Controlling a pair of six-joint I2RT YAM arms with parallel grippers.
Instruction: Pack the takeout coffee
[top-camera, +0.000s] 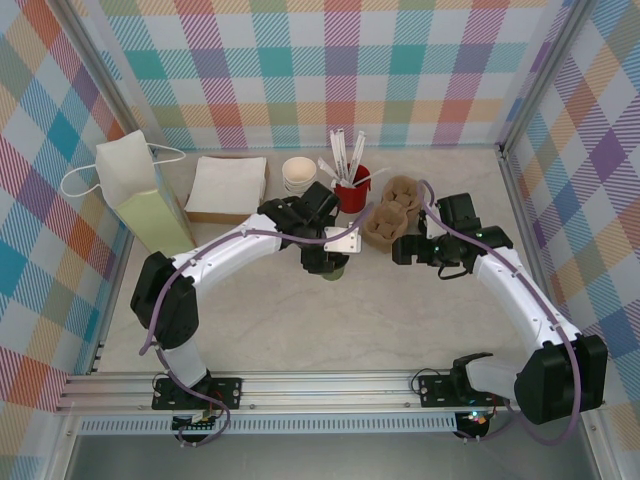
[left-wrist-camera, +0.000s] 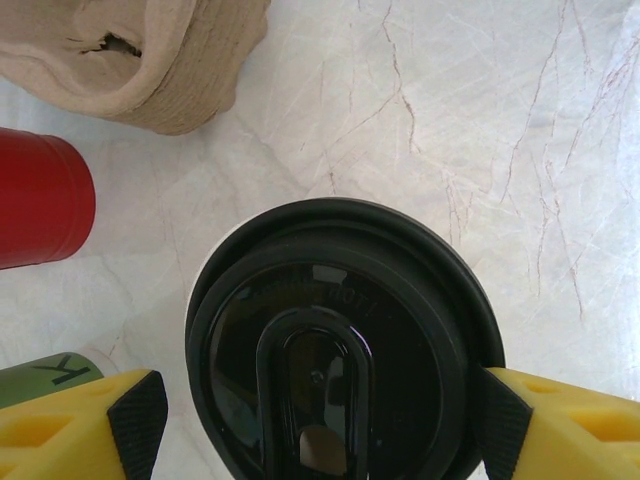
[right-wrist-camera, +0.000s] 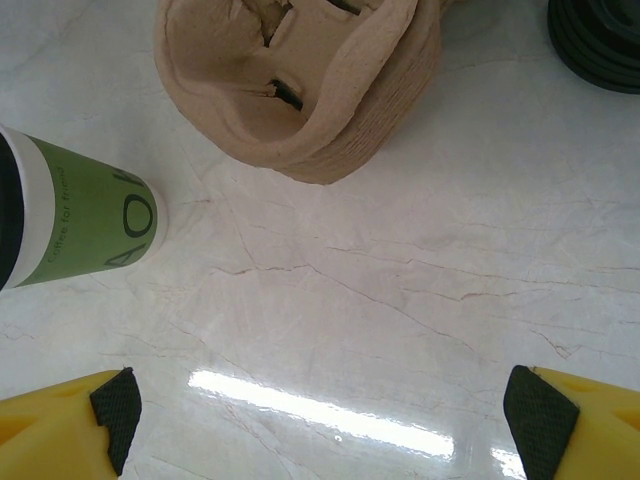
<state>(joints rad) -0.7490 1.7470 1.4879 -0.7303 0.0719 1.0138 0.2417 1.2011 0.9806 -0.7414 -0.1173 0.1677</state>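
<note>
My left jaws open, straddling the takeout coffee (left-wrist-camera: 340, 340); lid (left-wrist-camera: 430, 290) hides its body, near rim cropped. My right jaws open over tabletop (right-wrist-camera: 400, 320), carrier (right-wrist-camera: 300, 90) ahead.

Glossy plastic, rough pulp
Between the matt yellow plastic fingers (left-wrist-camera: 60, 435) of the left gripper (left-wrist-camera: 320, 412), the black lid of the takeout coffee (left-wrist-camera: 330, 330) gleams; ahead, the cup carrier (left-wrist-camera: 170, 60) is fibrous pulp, the red cup (left-wrist-camera: 40, 200) smooth, the table (left-wrist-camera: 480, 150) veined and shiny.
</note>
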